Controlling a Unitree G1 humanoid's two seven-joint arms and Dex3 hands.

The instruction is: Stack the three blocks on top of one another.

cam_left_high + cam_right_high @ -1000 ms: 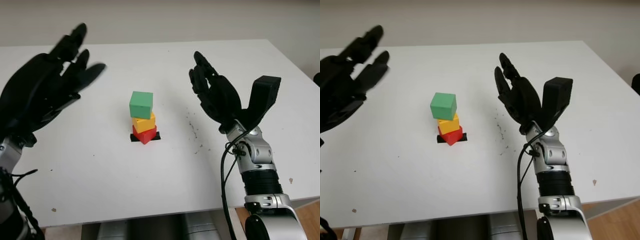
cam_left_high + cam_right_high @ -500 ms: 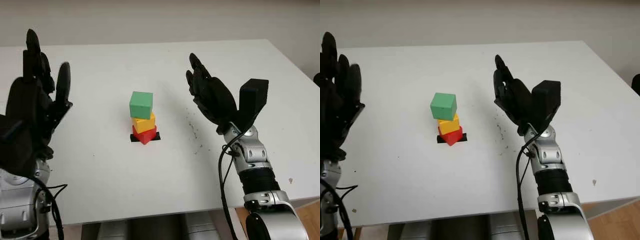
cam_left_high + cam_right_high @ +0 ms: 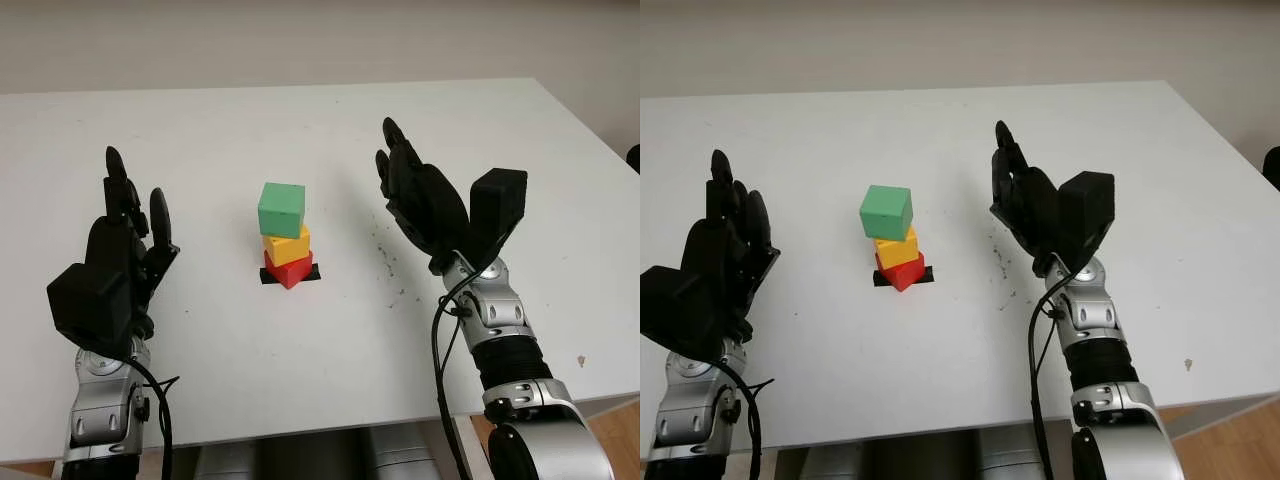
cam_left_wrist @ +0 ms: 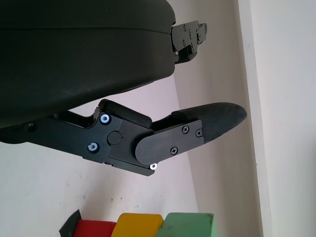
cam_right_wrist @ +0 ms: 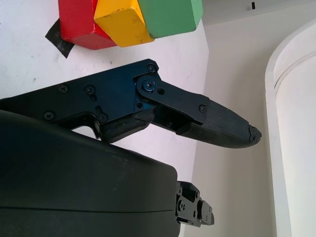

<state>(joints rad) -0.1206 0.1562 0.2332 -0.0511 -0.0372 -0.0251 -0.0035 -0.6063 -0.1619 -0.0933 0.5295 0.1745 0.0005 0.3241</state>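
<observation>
No containers were on the table [image 3: 420,380]; nothing held anything else except the stack itself.

Nearest, lower left of the head view: left hand [image 3: 118,262], palm-back toward the camera, fingers extended upward, open and holding nothing, raised over the table well apart from the blocks. Lower right to centre right: right hand [image 3: 425,200], also open, holding nothing, fingers pointing up and away, on the other side of the stack and apart from it. One silver forearm with a black cable ran down from each hand to the bottom edge.

Centre of the frame, between the two hands: three blocks, one per colour, stacked. Red block [image 3: 289,270] was at the bottom, turned corner-forward, sitting on one black tape mark [image 3: 311,274] on the table. Yellow block [image 3: 287,244] sat on the red one, rotated a little against it. Green block [image 3: 282,209] was on top, the biggest-looking face of the three, also slightly twisted against the yellow. No hand touched the stack.

Right of the stack, centre right, a scatter of small dark specks [image 3: 384,260] lay on the white surface; too small to count. One brownish fleck [image 3: 582,361] was near the lower right edge.

Far: the table's back edge met a plain pale wall [image 3: 320,40] across the top of the frame.
</observation>
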